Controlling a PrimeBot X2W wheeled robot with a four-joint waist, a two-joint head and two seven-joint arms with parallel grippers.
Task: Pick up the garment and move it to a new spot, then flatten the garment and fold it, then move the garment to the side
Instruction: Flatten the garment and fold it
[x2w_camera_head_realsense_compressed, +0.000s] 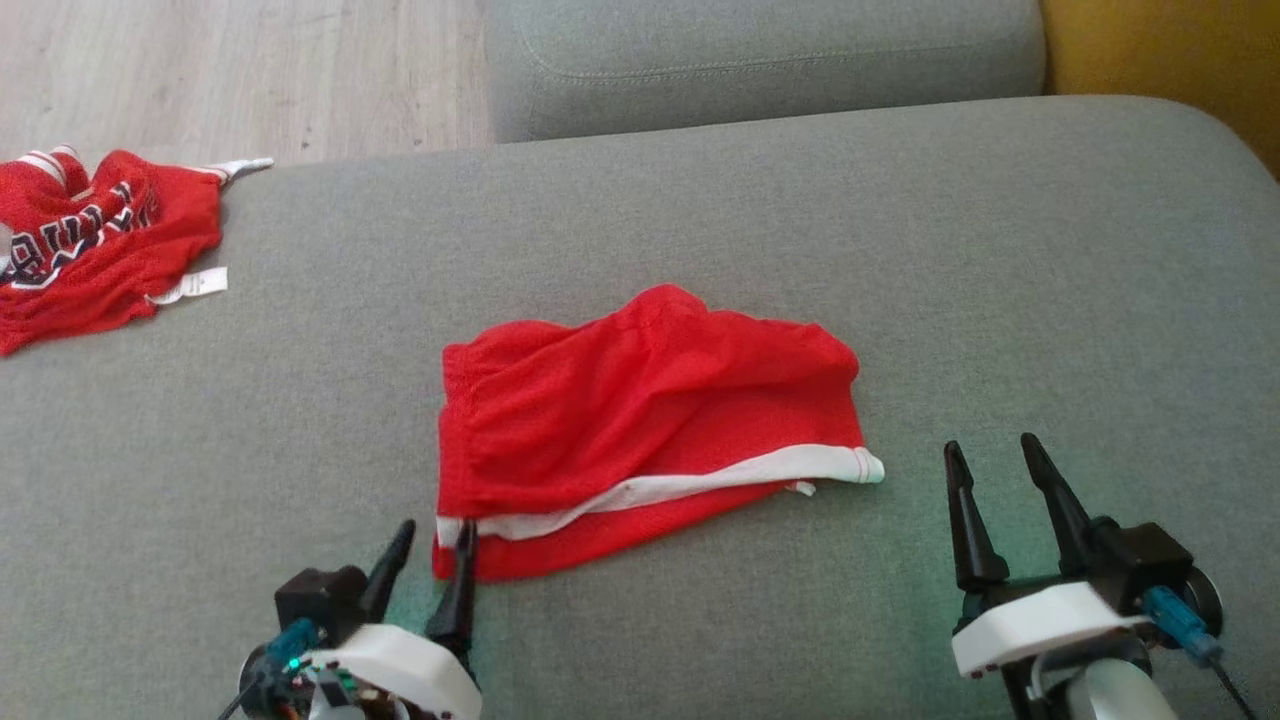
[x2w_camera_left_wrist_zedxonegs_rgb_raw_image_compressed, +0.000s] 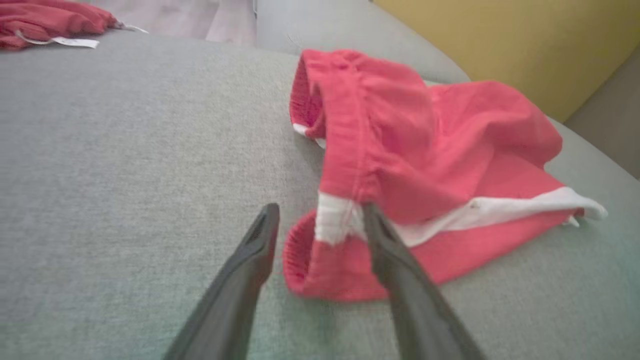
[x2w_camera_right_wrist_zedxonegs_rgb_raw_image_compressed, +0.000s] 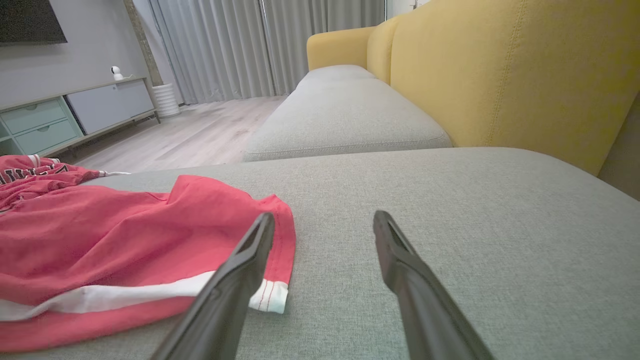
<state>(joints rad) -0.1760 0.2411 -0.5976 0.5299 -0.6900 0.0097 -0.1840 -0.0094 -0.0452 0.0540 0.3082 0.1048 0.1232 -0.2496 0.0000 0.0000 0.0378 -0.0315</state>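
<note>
Head view: red shorts (x2w_camera_head_realsense_compressed: 640, 400) lie crumpled in the middle of a grey sofa cushion (x2w_camera_head_realsense_compressed: 1050, 250), with a red jersey (x2w_camera_head_realsense_compressed: 100, 240) well apart at its far left edge. Left wrist view: the left gripper (x2w_camera_left_wrist_zedxonegs_rgb_raw_image_compressed: 321, 207) has its fingers parted, gripping nothing, the shorts' near corner between them and one finger crossing the white stripe (x2w_camera_left_wrist_zedxonegs_rgb_raw_image_compressed: 500, 212). Right wrist view: the right gripper (x2w_camera_right_wrist_zedxonegs_rgb_raw_image_compressed: 324, 214) hangs wide open above bare cushion, just beside the shorts' hem.
</note>
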